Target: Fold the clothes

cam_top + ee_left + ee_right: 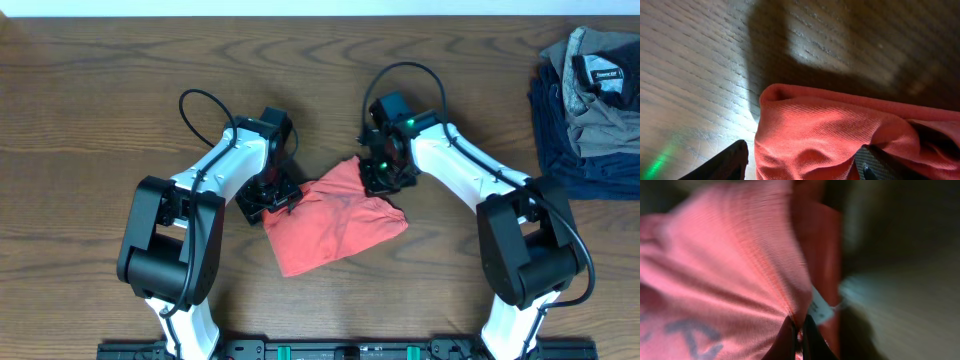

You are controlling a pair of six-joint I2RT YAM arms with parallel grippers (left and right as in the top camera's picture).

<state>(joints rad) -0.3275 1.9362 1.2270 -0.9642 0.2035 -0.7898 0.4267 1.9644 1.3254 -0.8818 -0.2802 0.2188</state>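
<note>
The coral-red T-shirt (335,220) lies bunched in a rough folded shape at the table's middle. My left gripper (272,195) is at its left edge. In the left wrist view the shirt (840,130) fills the gap between the two spread fingers (802,162) and drapes over the right finger; the jaws are open. My right gripper (385,172) is at the shirt's upper right corner. In the right wrist view its fingers (801,332) are pinched shut on a ridge of the shirt (730,265), beside a white neck label (821,307). Grey lettering (690,335) shows at lower left.
A pile of grey and navy garments (590,100) sits at the far right edge of the wooden table (100,110). The arms' bases stand along the front edge on either side of the shirt.
</note>
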